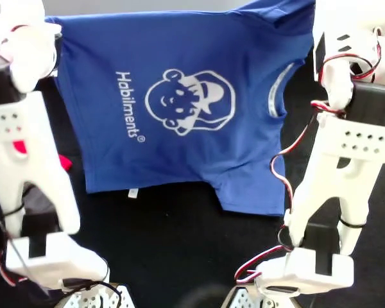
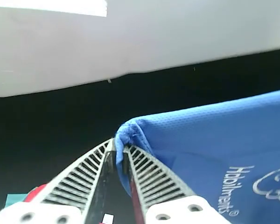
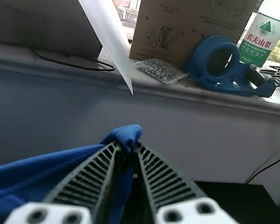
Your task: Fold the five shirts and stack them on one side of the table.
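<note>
A blue shirt (image 1: 179,109) with a white cartoon print hangs between my grippers over the black table (image 1: 173,244), collar toward the right. My left gripper (image 2: 117,148) is shut on a bunched far-left corner of the blue shirt (image 2: 214,140). My right gripper (image 3: 128,148) is shut on a fold of the blue shirt (image 3: 46,172) at the far right, lifted off the table. In the high view the left arm (image 1: 25,147) stands at the left edge and the right arm (image 1: 346,154) at the right edge.
A red item (image 1: 63,162) peeks out beside the left arm, with a red and teal patch (image 2: 18,198) near the left gripper. Behind the table a ledge holds a cardboard box (image 3: 191,28), a blue tape holder (image 3: 224,65) and a bottle (image 3: 266,30).
</note>
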Available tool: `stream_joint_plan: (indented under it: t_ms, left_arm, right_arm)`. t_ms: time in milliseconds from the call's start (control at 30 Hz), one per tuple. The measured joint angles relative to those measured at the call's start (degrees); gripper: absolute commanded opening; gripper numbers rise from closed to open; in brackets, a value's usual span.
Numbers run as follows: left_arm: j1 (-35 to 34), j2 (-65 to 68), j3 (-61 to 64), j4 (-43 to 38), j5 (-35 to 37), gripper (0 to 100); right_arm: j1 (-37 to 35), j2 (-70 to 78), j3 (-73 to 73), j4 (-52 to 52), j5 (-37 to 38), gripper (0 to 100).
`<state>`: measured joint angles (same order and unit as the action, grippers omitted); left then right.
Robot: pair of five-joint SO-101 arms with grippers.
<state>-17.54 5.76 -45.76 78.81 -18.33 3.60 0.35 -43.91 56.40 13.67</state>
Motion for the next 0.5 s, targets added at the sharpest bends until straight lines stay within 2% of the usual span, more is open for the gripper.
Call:
stream_joint_plan:
  t_ms: [300, 500]
  left_arm:
    - [0.97, 15.12, -0.44, 2.29, -2.02, 1]
    - [0.97, 20.66, -0.44, 2.37, -2.02, 1]
  right_arm:
    - [-3.52, 13.45, 0.09, 9.41, 0.0, 0.5]
    - [-4.22, 21.63, 0.09, 11.08, 0.0, 0.5]
